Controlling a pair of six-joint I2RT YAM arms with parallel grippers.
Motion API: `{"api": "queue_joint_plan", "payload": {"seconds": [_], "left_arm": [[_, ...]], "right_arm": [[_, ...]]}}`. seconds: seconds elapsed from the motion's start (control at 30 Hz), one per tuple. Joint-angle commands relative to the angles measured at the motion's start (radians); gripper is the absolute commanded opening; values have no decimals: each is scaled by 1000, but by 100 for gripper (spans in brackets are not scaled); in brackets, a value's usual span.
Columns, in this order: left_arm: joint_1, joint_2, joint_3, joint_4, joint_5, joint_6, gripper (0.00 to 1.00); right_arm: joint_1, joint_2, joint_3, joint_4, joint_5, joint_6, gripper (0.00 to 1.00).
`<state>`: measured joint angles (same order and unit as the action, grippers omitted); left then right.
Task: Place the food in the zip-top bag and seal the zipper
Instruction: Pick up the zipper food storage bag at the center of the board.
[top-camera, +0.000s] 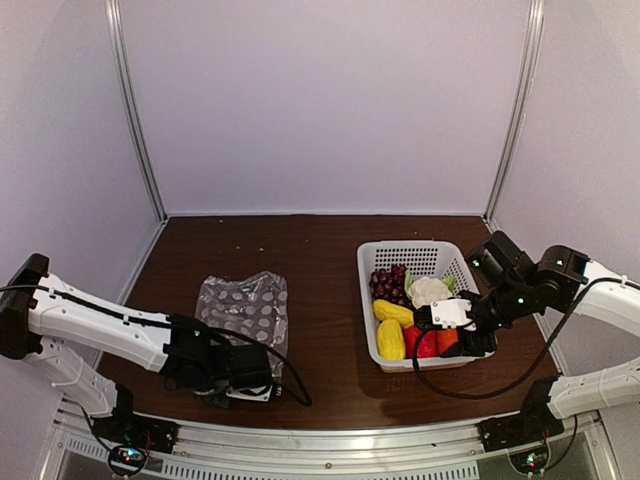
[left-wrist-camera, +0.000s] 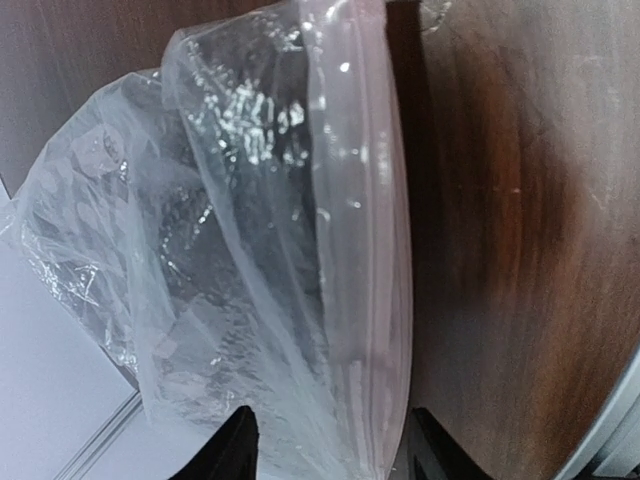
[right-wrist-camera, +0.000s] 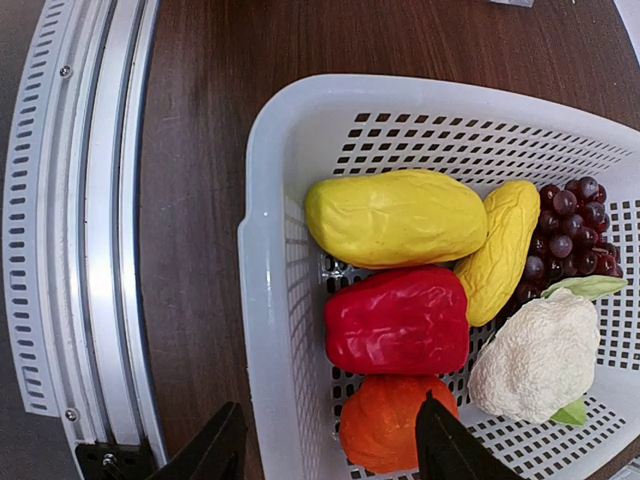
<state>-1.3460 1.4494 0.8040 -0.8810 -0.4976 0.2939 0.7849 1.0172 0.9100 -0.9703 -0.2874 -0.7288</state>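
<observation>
at lower left the left claw (left-wrist-camera: 330, 425) gapes open astride the zipper (left-wrist-camera: 375, 300) edge of the empty zip-top bag (top-camera: 245, 305) lying on the worktop (top-camera: 320, 260), likely to lift its mouth. at right the right claw (right-wrist-camera: 325, 440), also open, hangs over the basket (top-camera: 415, 248) holding all the food (right-wrist-camera: 398, 320), probably choosing the orange fruit (right-wrist-camera: 385, 425). no writing shows.

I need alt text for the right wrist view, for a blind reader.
A white perforated basket on a wooden table holds two yellow foods, a red pepper, an orange fruit, purple grapes and a cauliflower. The open right gripper hangs over the orange fruit.
</observation>
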Motion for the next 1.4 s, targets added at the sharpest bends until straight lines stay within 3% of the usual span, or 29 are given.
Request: {"api": "queue_joint_plan", "payload": {"seconds": [0.0, 0.37, 0.67, 0.93, 1.13, 1.23, 1.37], "left_arm": [[-5, 27, -6, 49, -111, 12, 51], [-28, 26, -97, 140, -176, 51, 51], [-27, 68, -24, 137, -366, 21, 15], [24, 64, 214, 34, -370, -122, 3], [137, 47, 404, -39, -336, -275, 0], [197, 27, 479, -19, -271, -365, 0], [273, -12, 554, 72, -95, -508, 0]], "right_arm": [[-8, -11, 10, 5, 0, 19, 59], [-10, -44, -1, 8, 0, 25, 59], [-11, -73, -6, 27, 17, 38, 59], [-19, -18, 149, 46, -15, 112, 58], [-40, 69, 261, 232, 138, 289, 74], [-43, 151, 341, 298, 181, 364, 89], [-45, 323, 516, 336, 160, 479, 88]]}}
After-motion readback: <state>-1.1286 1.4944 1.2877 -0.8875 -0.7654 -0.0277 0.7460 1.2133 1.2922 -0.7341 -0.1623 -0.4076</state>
